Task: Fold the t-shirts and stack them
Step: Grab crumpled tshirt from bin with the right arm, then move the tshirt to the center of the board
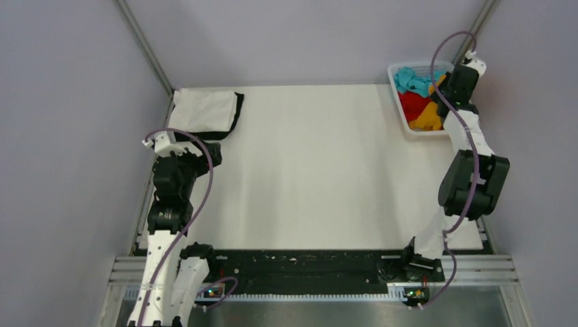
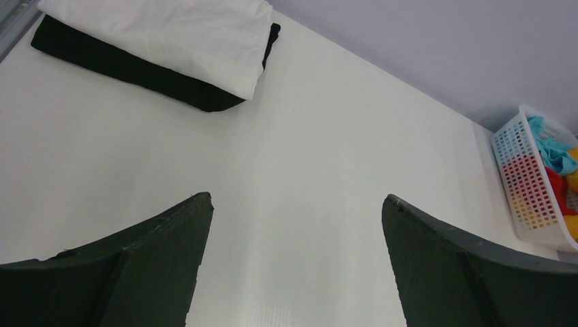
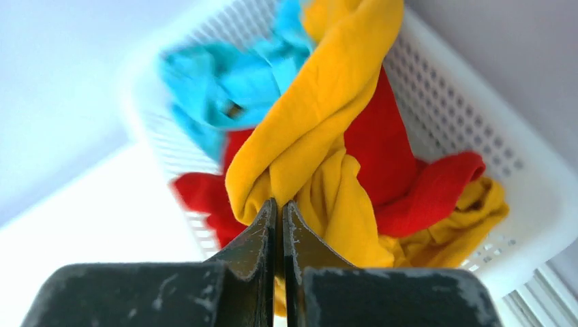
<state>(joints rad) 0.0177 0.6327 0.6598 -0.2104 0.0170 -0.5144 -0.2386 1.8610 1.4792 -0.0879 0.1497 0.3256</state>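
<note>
My right gripper [image 3: 280, 203] is shut on a fold of the orange-yellow t-shirt [image 3: 320, 136] and holds it above the white mesh basket [image 3: 463, 102]. The red t-shirt [image 3: 395, 170] and the teal t-shirt [image 3: 225, 88] lie crumpled in the basket. In the top view the right gripper [image 1: 458, 88] is over the basket [image 1: 401, 109] at the back right. A folded white t-shirt [image 1: 203, 109] lies on a folded black t-shirt [image 1: 235, 119] at the back left; both show in the left wrist view, white [image 2: 170, 34] on black [image 2: 136, 75]. My left gripper [image 2: 296, 204] is open and empty above the table.
The white table [image 1: 320, 170] spreads between the two arms. A black strip [image 1: 307, 262] runs along its near edge. Metal frame rails [image 1: 146, 48] rise at the back corners.
</note>
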